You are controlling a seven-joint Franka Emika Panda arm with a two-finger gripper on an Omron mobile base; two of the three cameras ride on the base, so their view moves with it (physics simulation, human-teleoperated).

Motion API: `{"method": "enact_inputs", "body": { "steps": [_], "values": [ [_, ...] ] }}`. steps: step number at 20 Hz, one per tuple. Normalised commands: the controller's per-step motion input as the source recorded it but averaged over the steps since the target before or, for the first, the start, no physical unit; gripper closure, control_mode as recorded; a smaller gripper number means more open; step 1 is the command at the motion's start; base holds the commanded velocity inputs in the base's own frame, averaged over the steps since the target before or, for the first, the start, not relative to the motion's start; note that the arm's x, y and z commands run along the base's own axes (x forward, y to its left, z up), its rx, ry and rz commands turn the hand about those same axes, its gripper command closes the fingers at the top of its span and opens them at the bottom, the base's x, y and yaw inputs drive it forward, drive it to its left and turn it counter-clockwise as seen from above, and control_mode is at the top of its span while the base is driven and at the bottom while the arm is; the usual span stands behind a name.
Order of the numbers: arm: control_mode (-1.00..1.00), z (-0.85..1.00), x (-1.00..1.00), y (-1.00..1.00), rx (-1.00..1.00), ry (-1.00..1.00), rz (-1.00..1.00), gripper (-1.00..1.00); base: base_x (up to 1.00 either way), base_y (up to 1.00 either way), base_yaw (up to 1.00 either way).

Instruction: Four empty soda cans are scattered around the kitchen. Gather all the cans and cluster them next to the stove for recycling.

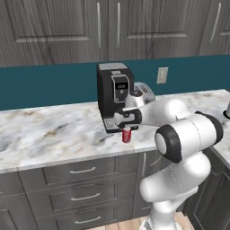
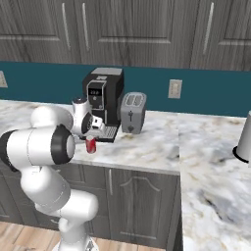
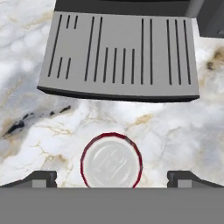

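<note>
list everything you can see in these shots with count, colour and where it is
soda can: one, red with a silvery top, upright on the counter just in front of the coffee machine's drip tray
coffee machine: one, black with a grey drip tray, on the counter against the teal wall
toaster: one, silver, beside the coffee machine
counter: one, pale marble, L-shaped
wall outlets: two, pale, on the teal wall
upper cabinets: a row, dark grey, above the teal wall
drawers: three, dark grey with silver handles, under the counter
pale cylindrical object: one, at the right edge of the counter, cut off
gripper: one, open, right above the can, a dark fingertip on each side
</note>
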Motion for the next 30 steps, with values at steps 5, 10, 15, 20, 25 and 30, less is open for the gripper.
{"method": "enact_inputs", "body": {
  "steps": [5, 10, 15, 20, 25, 30],
  "values": [
    [-1.0, -0.12, 0.03, 0.0, 0.0, 0.0, 0.0, -1.0, 0.0, 0.0, 0.0],
    [-1.0, -0.11, 0.04, 0.01, 0.0, 0.0, 0.0, -1.0, 0.0, 0.0, 0.0],
    [-1.0, -0.11, 0.04, 0.0, 0.0, 0.0, 0.0, -1.0, 0.0, 0.0, 0.0],
    [-1.0, -0.1, 0.01, 0.0, 0.0, 0.0, 0.0, -1.0, 0.0, 0.0, 0.0],
    [-1.0, -0.09, 0.0, 0.02, 0.0, 0.0, -0.01, -1.0, 0.0, 0.0, 0.0],
    [-1.0, -0.09, 0.0, 0.02, 0.0, 0.0, -0.02, -1.0, 0.0, 0.0, 0.0]
  ]
}}
